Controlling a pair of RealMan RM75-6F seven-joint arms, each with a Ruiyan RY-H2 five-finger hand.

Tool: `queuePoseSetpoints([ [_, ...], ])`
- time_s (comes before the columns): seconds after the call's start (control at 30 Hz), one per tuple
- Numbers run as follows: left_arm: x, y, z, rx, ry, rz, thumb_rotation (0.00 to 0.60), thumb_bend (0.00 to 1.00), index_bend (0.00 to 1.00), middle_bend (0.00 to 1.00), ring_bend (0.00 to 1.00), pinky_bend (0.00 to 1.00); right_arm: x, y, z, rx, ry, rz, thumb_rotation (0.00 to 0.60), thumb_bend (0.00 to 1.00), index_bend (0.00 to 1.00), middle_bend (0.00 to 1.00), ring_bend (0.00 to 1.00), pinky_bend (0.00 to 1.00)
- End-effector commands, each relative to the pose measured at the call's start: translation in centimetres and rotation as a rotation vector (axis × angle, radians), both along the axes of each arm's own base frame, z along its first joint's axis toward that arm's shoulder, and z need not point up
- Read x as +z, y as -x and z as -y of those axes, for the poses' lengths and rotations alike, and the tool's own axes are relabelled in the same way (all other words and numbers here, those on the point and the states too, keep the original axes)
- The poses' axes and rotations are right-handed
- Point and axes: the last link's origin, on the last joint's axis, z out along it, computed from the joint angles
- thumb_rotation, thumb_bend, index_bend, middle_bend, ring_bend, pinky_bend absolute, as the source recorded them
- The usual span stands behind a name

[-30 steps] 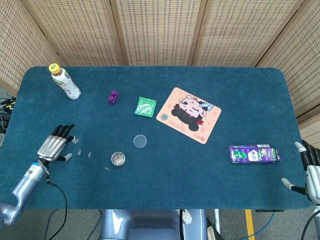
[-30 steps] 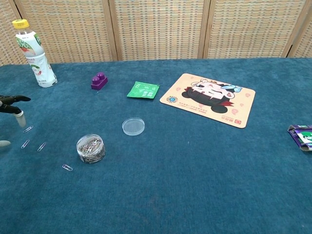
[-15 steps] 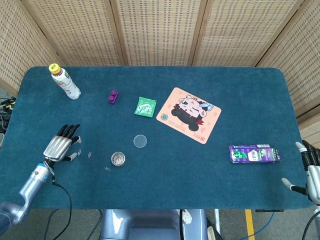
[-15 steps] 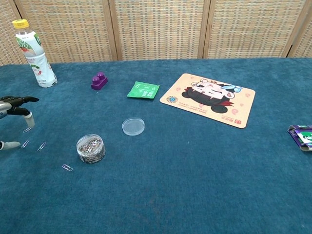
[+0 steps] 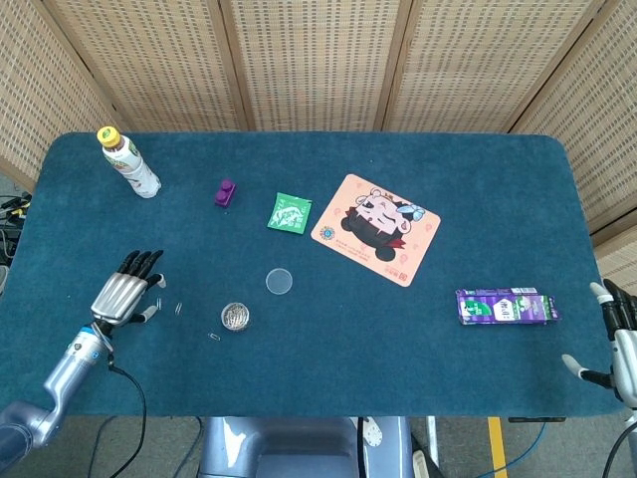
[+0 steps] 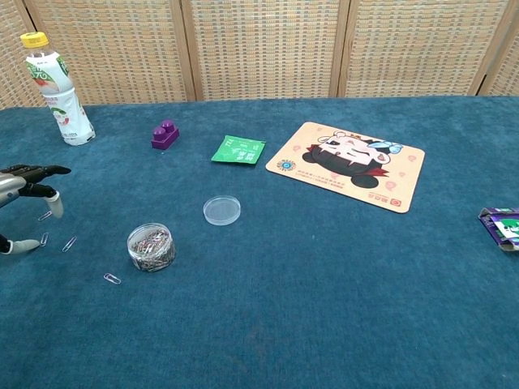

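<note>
Several loose paper clips (image 6: 69, 243) lie on the table (image 5: 398, 329) beside their uncapped jar (image 6: 151, 246), where the left robot hand (image 5: 126, 289) hovers with fingers spread, grasping nothing. At the table's right edge the right robot hand (image 5: 619, 339) rests released, near a purple carton (image 5: 506, 306).

The left hand (image 5: 123, 295) sits at the lower left of the head view, palm down, fingers apart and stretched forward, holding nothing, its forearm running to the corner. The right hand (image 5: 619, 339) shows at the lower right edge, fingers spread, empty.
</note>
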Motion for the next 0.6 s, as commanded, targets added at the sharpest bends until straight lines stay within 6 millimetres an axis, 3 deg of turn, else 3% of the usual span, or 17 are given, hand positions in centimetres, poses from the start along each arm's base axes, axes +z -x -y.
queuePoseSetpoints([
  [0.03,-0.1,-0.6,-0.1,-0.019,0.003,0.009,0.600,0.28,0.40,0.00,0.00,0.00,0.0,0.0,0.0,-0.001,-0.001,0.001,0.600,0.00,0.03,0.00,0.00,0.00],
  [0.47,-0.8,-2.2,-0.2,-0.038,0.027,0.016,0.600,0.28,0.40,0.00,0.00,0.00,0.2,0.1,0.0,-0.003,0.001,0.005,0.600,0.00,0.03,0.00,0.00,0.00],
  [0.6,-0.1,-2.1,-0.1,-0.045,0.026,0.000,0.600,0.28,0.40,0.00,0.00,0.00,0.2,0.2,0.0,-0.003,0.003,0.008,0.600,0.00,0.03,0.00,0.00,0.00],
])
